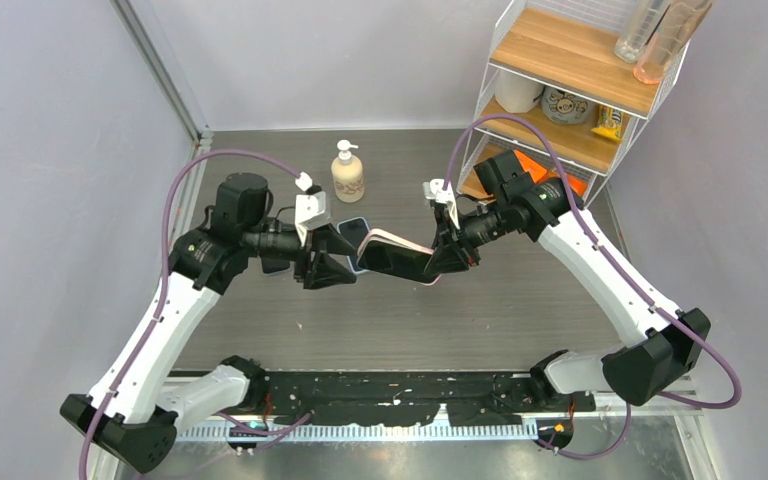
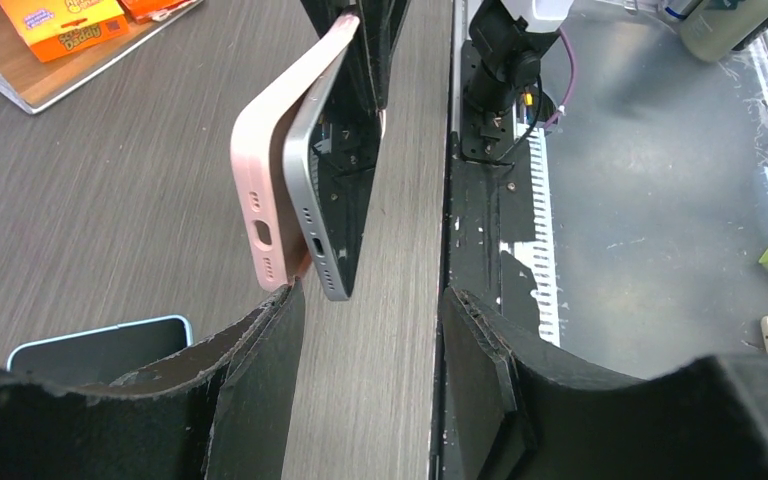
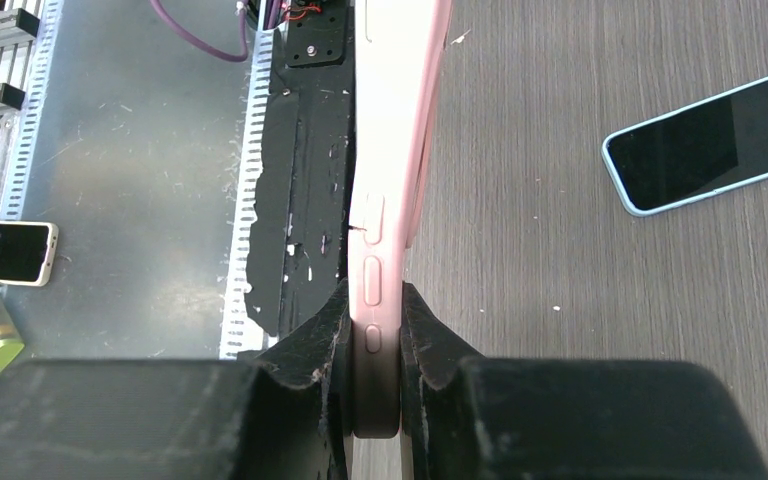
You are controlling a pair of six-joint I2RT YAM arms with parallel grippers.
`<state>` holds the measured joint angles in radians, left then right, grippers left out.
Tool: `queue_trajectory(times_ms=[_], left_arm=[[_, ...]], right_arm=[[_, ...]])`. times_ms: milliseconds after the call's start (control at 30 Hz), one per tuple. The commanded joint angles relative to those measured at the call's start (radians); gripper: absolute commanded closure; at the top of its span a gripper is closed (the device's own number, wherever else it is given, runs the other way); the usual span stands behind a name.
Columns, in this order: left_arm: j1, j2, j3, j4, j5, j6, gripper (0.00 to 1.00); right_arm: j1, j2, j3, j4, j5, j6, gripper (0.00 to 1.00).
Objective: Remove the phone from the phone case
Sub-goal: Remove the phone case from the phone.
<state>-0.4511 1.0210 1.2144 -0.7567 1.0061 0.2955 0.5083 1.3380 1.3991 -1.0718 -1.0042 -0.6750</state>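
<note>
My right gripper (image 1: 450,255) is shut on one end of the pink phone case (image 1: 400,238) and holds it above the table at mid-height. In the right wrist view the fingers (image 3: 430,340) pinch the case's front and back. In the left wrist view the grey phone (image 2: 325,200) has lifted away from the pink case (image 2: 265,190) at its port end; its far end is still in the case. My left gripper (image 1: 335,258) is open just below that end (image 2: 375,340), and its left finger (image 2: 280,320) nearly touches the case's bottom edge.
A phone in a light blue case (image 1: 355,228) lies on the table behind the grippers. A soap bottle (image 1: 348,172) stands at the back. A wire shelf (image 1: 570,90) with boxes and jars stands at the back right. Another dark phone (image 1: 275,265) lies under my left arm.
</note>
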Motion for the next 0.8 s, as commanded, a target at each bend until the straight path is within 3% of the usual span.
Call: queue_trajectory(times_ms=[0, 767], left_arm=[[0.003, -0.016, 0.012, -0.027, 0.025, 0.011, 0.42], [0.002, 0.048, -0.025, 0.068, 0.072, -0.065, 0.48]], right_arm=[[-0.001, -0.015, 0.037, 0.042, -0.036, -0.006, 0.95], [-0.002, -0.035, 0.03, 0.061, -0.037, 0.011, 0.95]])
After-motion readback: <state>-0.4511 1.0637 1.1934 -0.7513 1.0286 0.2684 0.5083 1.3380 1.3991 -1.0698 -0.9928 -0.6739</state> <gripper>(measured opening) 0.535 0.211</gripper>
